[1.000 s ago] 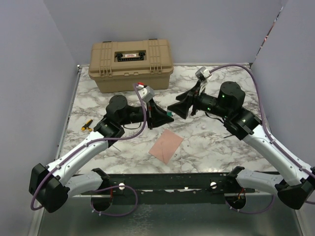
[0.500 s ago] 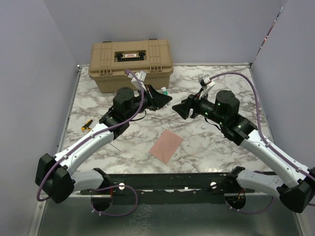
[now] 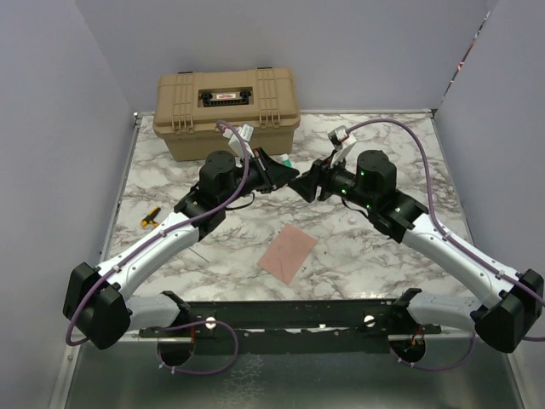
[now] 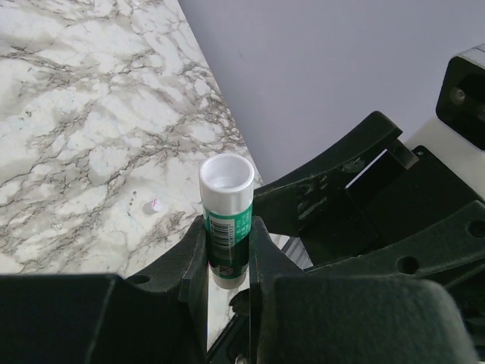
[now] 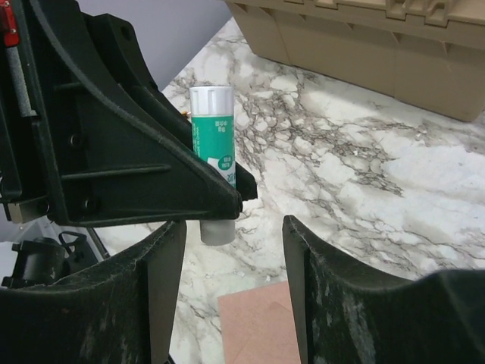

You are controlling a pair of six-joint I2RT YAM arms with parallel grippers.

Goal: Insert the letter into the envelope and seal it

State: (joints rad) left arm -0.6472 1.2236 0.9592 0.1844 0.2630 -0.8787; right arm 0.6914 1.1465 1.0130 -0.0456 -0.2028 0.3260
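Observation:
The pinkish-brown envelope lies flat on the marble table, near the front middle; its corner also shows in the right wrist view. The tan-orange letter is not in view. My left gripper is shut on a green and white glue stick and holds it above the table, behind the envelope. My right gripper is open, its jaws facing the glue stick from the right, close to its lower end and not touching it. The left gripper's fingers fill the left of the right wrist view.
A tan plastic case stands shut at the back left of the table. A small yellow and black object lies near the left edge. A tiny white speck lies on the marble. Grey walls close in the left, back and right.
My left gripper has moved back with the glue stick in it. My right gripper has moved left until its open jaws are close to the stick.

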